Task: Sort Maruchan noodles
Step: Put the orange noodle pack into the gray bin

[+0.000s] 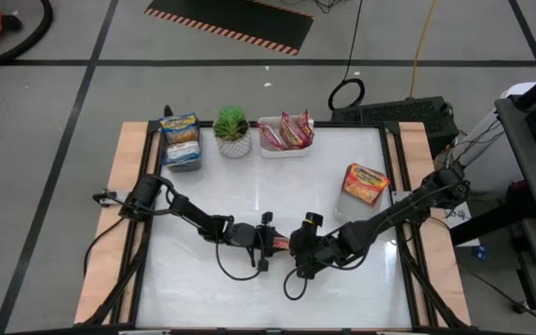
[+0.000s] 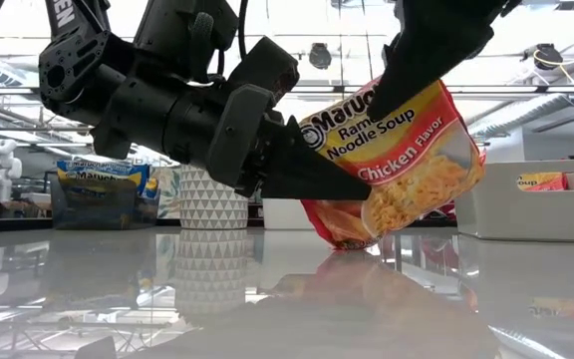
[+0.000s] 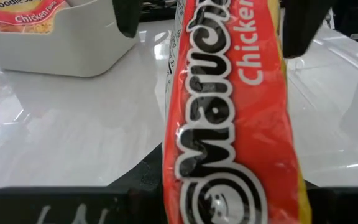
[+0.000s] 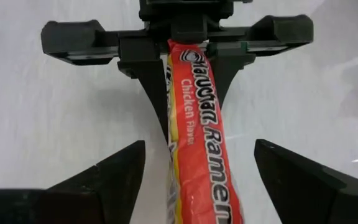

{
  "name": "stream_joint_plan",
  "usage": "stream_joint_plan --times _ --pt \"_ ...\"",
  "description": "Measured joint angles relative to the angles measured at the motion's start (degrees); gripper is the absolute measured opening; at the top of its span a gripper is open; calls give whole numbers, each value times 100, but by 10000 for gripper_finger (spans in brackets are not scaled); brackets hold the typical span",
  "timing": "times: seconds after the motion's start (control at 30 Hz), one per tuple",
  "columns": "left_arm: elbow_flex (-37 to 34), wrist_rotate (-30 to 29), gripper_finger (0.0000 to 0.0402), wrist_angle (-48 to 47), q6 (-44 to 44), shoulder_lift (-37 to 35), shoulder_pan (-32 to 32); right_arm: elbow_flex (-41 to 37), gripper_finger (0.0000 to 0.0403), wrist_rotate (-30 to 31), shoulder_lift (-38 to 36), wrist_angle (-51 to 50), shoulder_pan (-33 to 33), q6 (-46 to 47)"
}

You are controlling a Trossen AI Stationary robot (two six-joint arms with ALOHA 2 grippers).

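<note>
Orange packet (image 2: 407, 160) handed between grippers, its far end hidden from above.
Left gripper (image 4: 185, 46) clamps it; right gripper (image 4: 194, 168) spread wide (glossy white table (image 1: 249, 279), bright room).

One noodle packet (image 2: 407, 165), orange-red and yellow with "Chicken Flavor" printed on it, hangs tilted on edge above the middle of the tabletop (image 1: 249, 288), its lower corner close to the surface. Another packet (image 1: 365, 182) lies near the right side of the tabletop. Blue-trimmed packets (image 1: 180, 131) sit in the grey tray (image 1: 183, 164) at the back left, and red-trimmed packets (image 1: 287, 131) stand in the white tray (image 1: 285, 150) at the back.
</note>
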Motion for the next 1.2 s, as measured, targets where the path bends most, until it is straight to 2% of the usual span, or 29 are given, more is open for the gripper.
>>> stream_joint_plan --times 0.13,0.33,0.4,0.47,0.53,0.67,0.83,1.0,1.2 --pt "0 0 113 -9 0 0 0 -13 257 -8 0 -29 -2 -2" --pt "0 -4 113 -12 -49 0 0 -13 157 -10 0 -46 -2 -29" --pt "0 -7 114 14 -314 0 1 -13 124 -7 0 -83 -2 -39" --pt "-2 91 130 53 -472 0 4 -13 99 -24 -16 -119 -4 -61" --pt "-4 214 163 112 -527 -4 4 -13 81 -57 -72 -160 -4 -77" --pt "-5 181 256 -245 -711 -273 5 -17 68 -42 -382 -364 -11 -59" --pt "-7 -86 346 -1585 -738 -1125 26 -17 74 71 -1027 -914 0 153" --pt "-7 -379 363 -3000 -638 -2249 6 -17 73 624 -1730 -1744 88 101" --pt "-7 -758 364 -3648 -466 -3201 -144 -508 73 1256 -2725 -2022 116 127"
